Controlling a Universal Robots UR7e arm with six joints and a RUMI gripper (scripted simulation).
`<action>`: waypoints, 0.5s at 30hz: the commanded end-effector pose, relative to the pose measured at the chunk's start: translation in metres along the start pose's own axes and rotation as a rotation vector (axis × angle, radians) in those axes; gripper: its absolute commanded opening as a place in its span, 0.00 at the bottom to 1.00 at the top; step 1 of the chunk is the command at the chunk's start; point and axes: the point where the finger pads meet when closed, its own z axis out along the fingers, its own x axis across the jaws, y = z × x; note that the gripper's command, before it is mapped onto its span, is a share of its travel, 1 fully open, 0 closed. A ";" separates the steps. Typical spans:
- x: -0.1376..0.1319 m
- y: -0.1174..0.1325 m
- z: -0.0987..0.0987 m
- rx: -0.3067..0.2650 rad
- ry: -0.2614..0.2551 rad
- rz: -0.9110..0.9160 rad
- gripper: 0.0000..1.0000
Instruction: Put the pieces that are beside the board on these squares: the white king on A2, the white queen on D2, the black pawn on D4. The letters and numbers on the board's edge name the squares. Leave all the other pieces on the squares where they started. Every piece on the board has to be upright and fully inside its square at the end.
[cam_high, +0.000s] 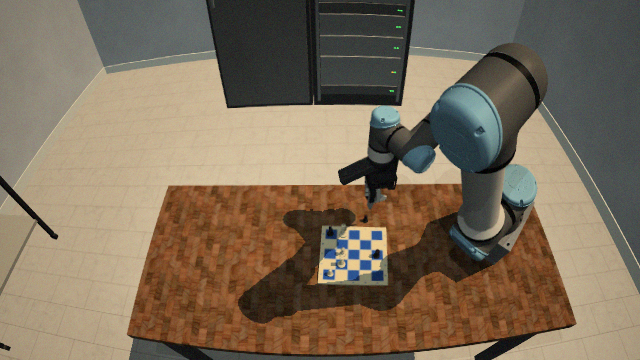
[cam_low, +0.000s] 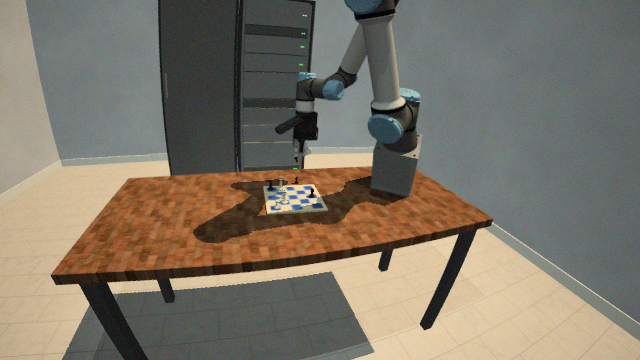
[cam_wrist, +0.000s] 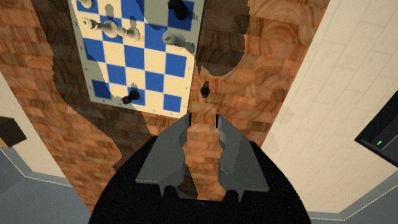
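The blue and cream chessboard (cam_high: 354, 255) lies on the wooden table; it also shows in the exterior view (cam_low: 295, 198) and the wrist view (cam_wrist: 137, 50). Several white and black pieces stand on it. A small black pawn (cam_high: 365, 218) stands on the table just past the board's far edge, and it also shows in the other two views (cam_low: 296, 180) (cam_wrist: 205, 91). My gripper (cam_high: 372, 202) hangs above the table a little beyond this pawn. In the wrist view the fingers stand narrowed with a small gap, and only table wood shows between them.
The robot base (cam_high: 492, 235) is bolted on the table to the right of the board. Dark server cabinets (cam_high: 310, 50) stand on the floor behind the table. The table's far edge runs close behind the gripper.
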 end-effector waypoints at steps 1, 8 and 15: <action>0.000 0.000 0.000 0.001 0.001 0.000 0.20; 0.000 0.000 0.000 0.001 0.001 0.000 0.20; 0.000 0.000 0.001 0.000 0.001 0.000 0.20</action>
